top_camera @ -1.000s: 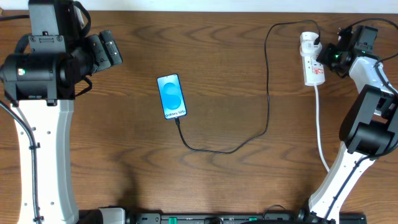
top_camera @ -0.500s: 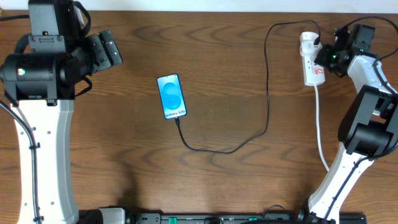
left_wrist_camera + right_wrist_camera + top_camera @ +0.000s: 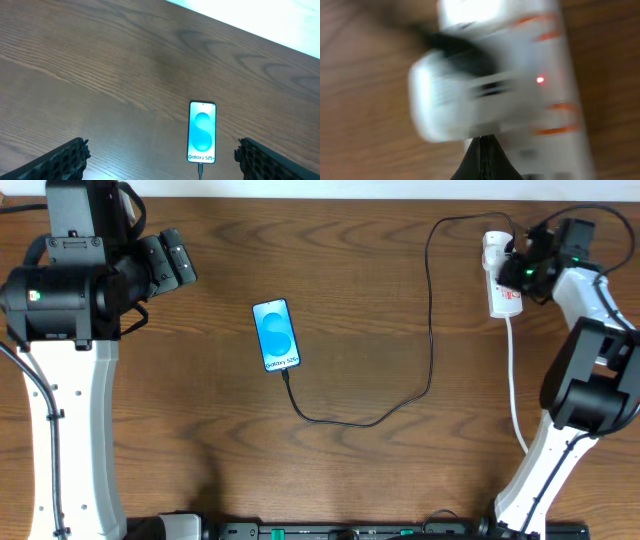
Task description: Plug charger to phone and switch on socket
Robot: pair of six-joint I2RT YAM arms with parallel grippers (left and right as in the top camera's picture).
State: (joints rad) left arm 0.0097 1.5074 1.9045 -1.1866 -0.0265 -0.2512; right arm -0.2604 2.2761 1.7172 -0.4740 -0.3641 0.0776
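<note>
moved: right gripper has slid left onto narrow white power strip with red switches.
jaws: pinched together, empty.
strip: directly under tips; red light glows.
tip: press squarely, don't shove strip.

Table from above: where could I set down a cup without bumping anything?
Bare wood lies between the phone and the upright run of the charger, between the left arm and the phone, and along the front edge below the cable loop. The far right corner is crowded: the socket, its white cord and the right gripper sit together.
</note>
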